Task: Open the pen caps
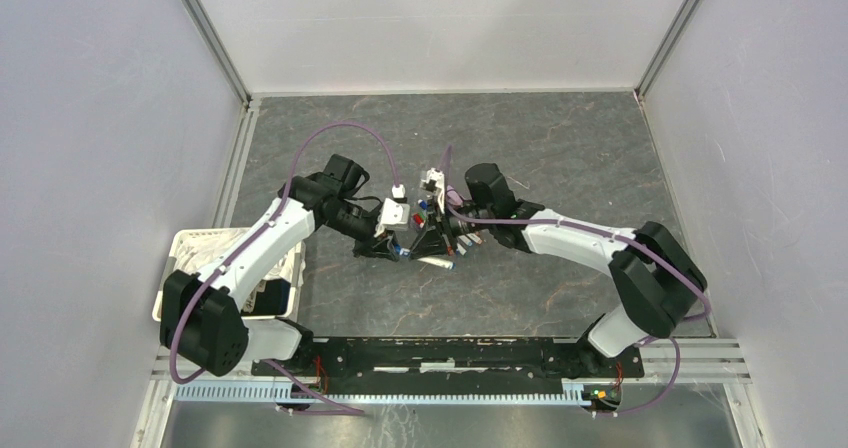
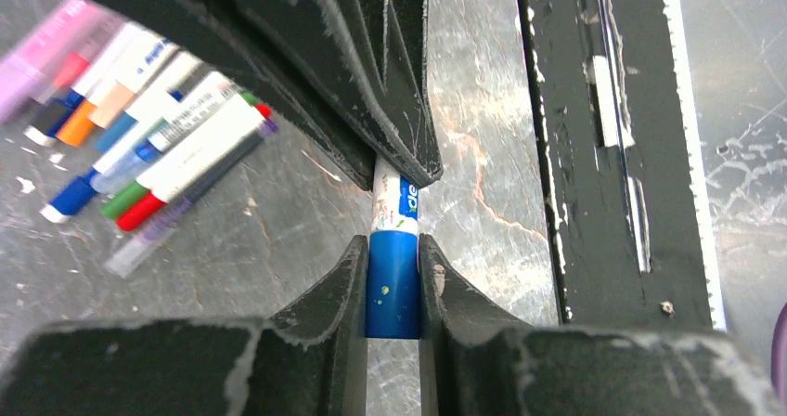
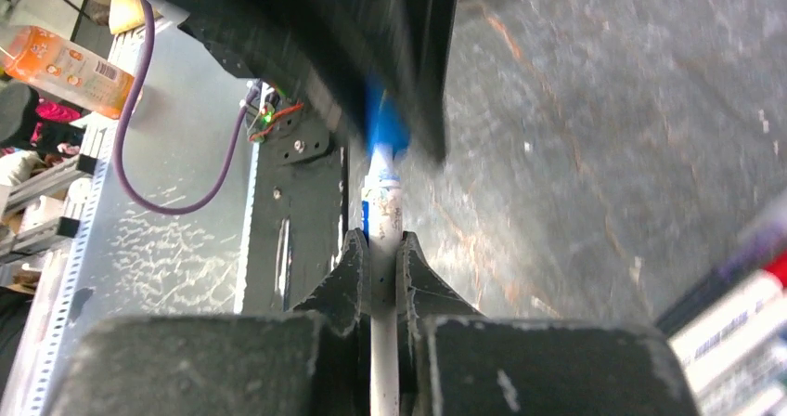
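The left claw (image 2: 392, 252) is clamped on the blue pen cap (image 2: 392, 295). The right claw (image 3: 381, 249) grips the same pen's white barrel (image 3: 384, 201), above mid-desk (image 2: 278, 249).

Grey marbled tabletop (image 1: 560, 148), pale walls (image 1: 440, 18) — aluminium corner posts (image 1: 207, 33)

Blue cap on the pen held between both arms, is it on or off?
Coming off: the blue cap is drawn away from the white barrel with the narrow neck showing.
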`<state>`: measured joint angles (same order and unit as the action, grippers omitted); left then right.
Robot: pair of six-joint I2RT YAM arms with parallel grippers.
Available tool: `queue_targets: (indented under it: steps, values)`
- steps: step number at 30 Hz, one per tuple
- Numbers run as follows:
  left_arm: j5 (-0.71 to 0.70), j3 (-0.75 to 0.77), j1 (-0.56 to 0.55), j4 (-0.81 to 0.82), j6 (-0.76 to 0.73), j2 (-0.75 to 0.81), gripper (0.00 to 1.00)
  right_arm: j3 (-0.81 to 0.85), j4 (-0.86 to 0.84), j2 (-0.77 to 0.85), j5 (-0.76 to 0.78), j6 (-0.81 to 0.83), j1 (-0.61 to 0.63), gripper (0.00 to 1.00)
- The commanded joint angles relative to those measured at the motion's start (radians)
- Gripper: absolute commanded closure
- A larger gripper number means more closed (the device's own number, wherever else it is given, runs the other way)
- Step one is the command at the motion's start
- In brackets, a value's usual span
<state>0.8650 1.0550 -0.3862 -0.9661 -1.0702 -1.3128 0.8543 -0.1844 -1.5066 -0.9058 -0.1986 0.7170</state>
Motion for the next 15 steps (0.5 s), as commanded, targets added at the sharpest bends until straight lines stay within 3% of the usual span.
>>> queue_targets:
  steps: [1, 7, 11, 15]
  values:
    - [-0.050, 0.074, 0.141, -0.044, -0.091, 0.004, 0.98, -0.045, 0.208, 0.066, 0.028, 0.096, -0.041, 1.00]
    - [-0.071, 0.076, 0.199, -0.018, -0.094, -0.005, 0.98, -0.047, 0.321, 0.107, 0.167, 0.144, -0.089, 1.00]
    - [-0.053, -0.053, 0.196, 0.191, 0.086, 0.013, 0.98, -0.090, 0.288, 0.188, 0.479, 0.044, -0.213, 1.00]
    - [-0.180, -0.205, 0.175, 0.495, 0.319, 0.003, 0.98, -0.165, 0.269, 0.272, 0.845, -0.046, -0.310, 1.00]
